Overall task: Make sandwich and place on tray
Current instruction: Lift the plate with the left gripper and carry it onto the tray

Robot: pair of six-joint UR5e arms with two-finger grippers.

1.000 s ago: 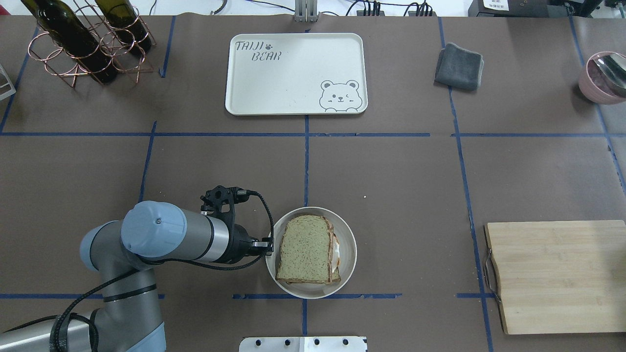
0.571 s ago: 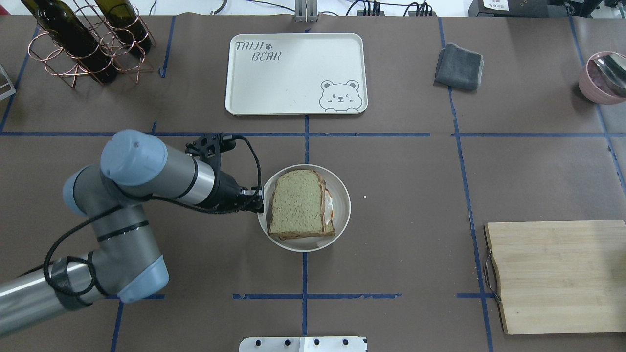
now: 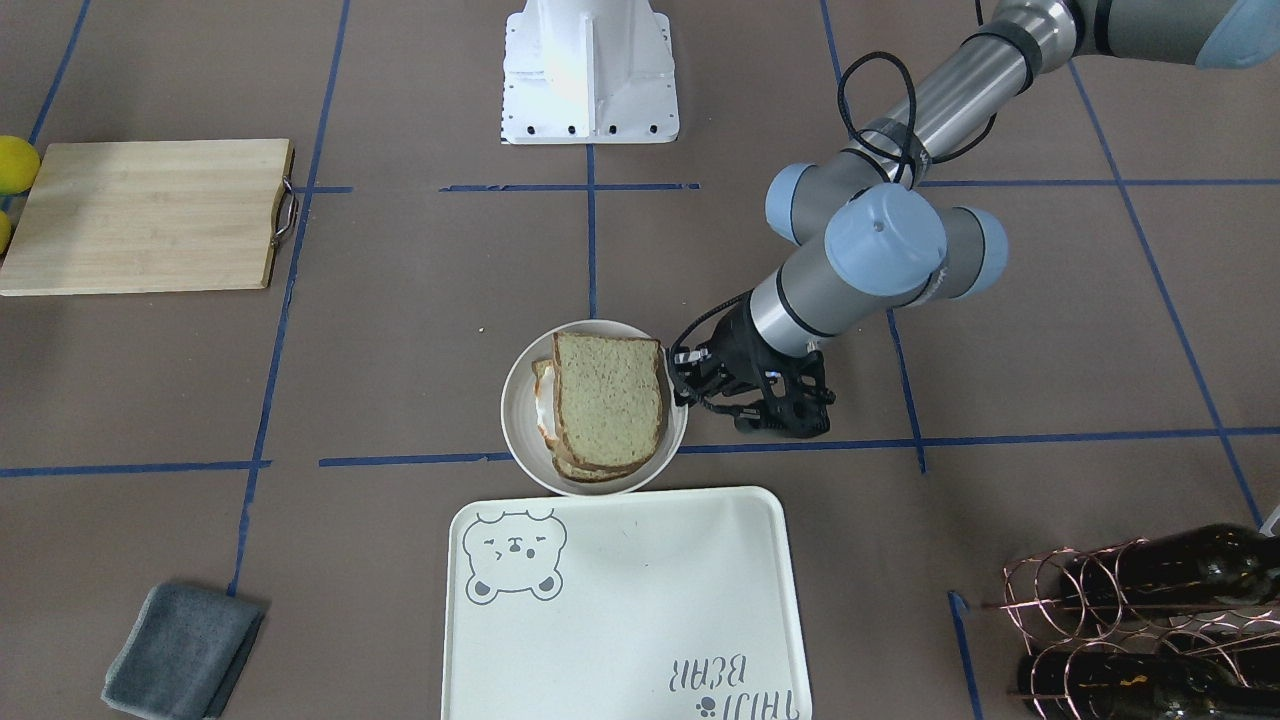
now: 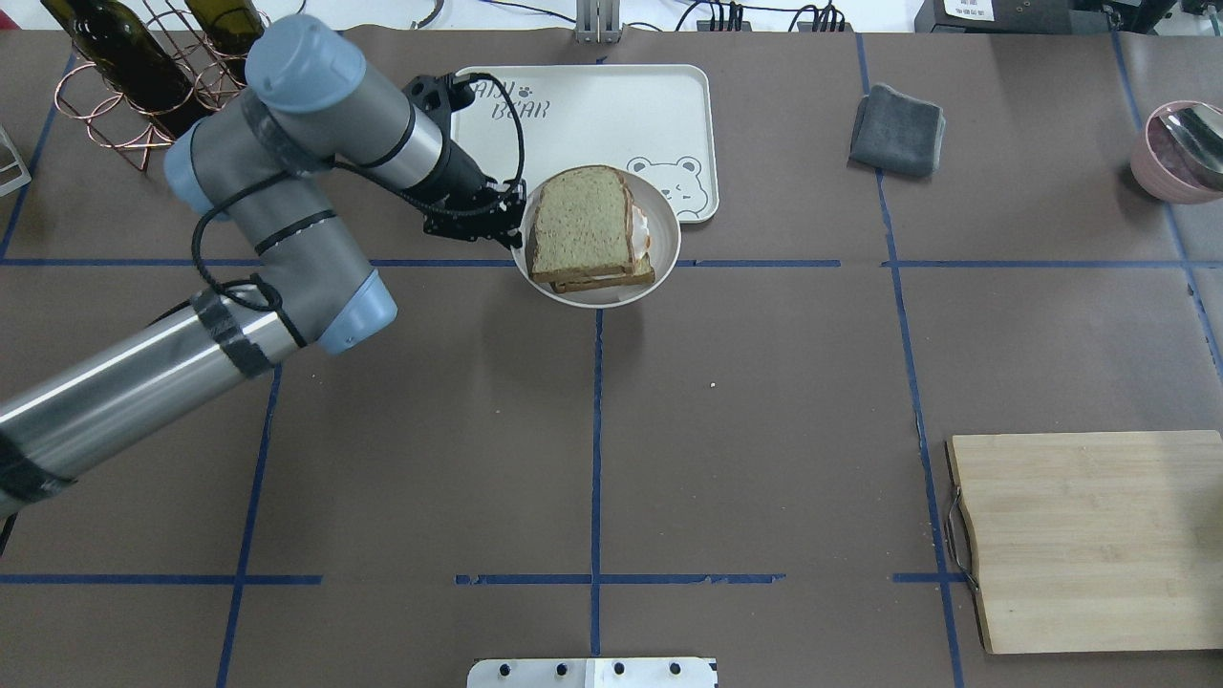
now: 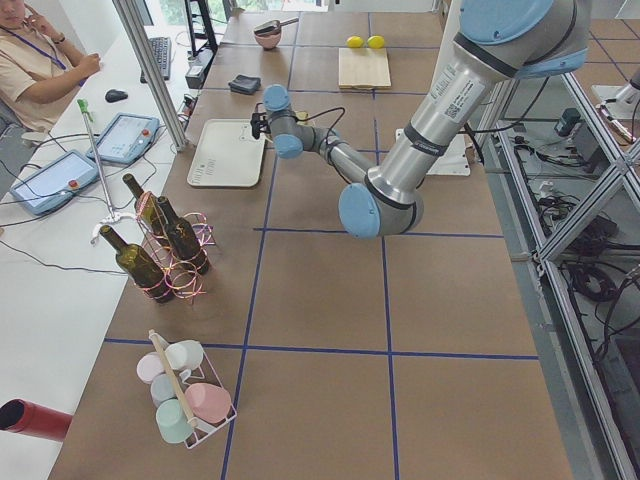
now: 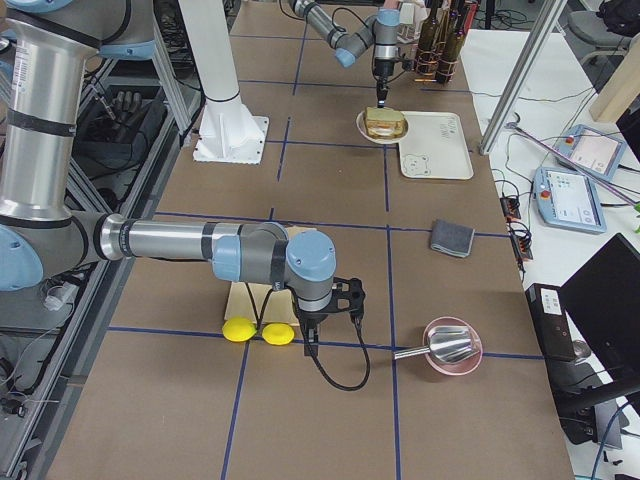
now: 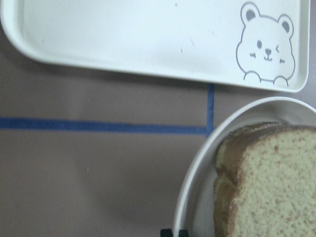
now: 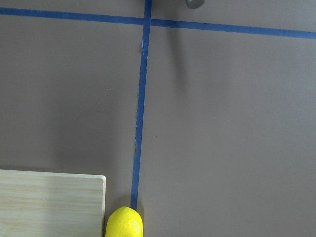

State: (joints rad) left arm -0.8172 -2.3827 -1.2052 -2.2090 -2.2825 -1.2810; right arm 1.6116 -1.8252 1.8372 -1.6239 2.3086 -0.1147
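The left arm (image 5: pixel 420 130) stretches across the table (image 5: pixel 320 300) toward the tray (image 5: pixel 225 155).

A brown paper-covered counter (image 4: pixel 764 382) is divided into squares by blue tape lines (image 4: pixel 597 430). At the far middle, a cream tray (image 4: pixel 583 134) printed with a bear face is laid flat. To its right, a folded grey cloth (image 4: pixel 896 129) is placed, and a pink bowl (image 4: pixel 1170 158) is set at the far right edge. A wooden cutting board (image 4: pixel 1089 535) is laid near right, with two lemons (image 6: pixel 240 329) beside its right end. A copper wire rack (image 4: pixel 115 129) loaded with wine bottles (image 4: pixel 124 57) is stood far left.
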